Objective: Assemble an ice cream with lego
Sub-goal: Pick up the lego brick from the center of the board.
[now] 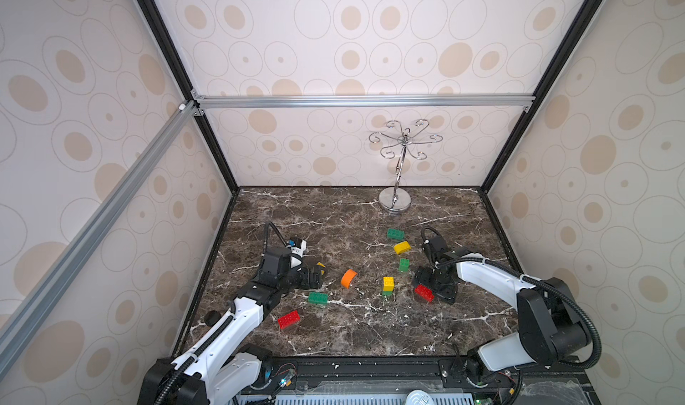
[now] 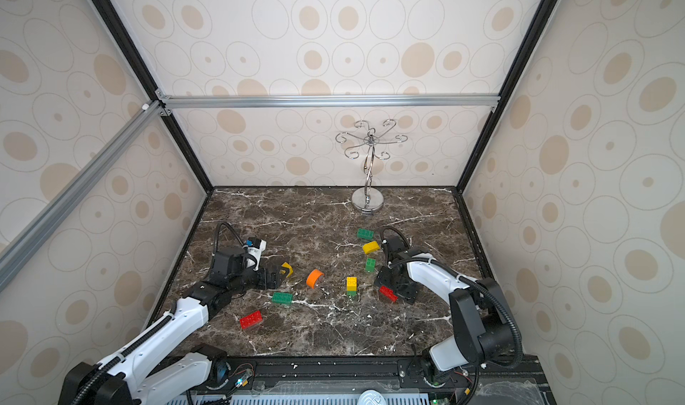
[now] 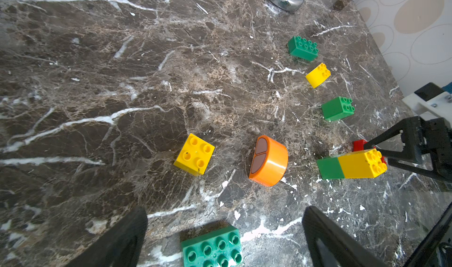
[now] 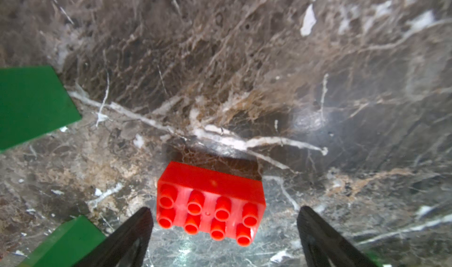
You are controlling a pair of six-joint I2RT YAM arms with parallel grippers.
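My right gripper is open, its fingers either side of a red oblong lego brick that lies studs-up on the marble, with gaps on both sides; in a top view this red brick sits at the right gripper. My left gripper is open over a green oblong brick, holding nothing. Beyond it are a yellow square brick, the orange half-round piece on its side, and a yellow brick stacked on a green one. In a top view the left gripper partly hides the yellow square.
Another red oblong brick lies front left. A green oblong, a yellow brick and a green square lie right of centre. The silver hooked stand is at the back. Patterned walls enclose the marble table.
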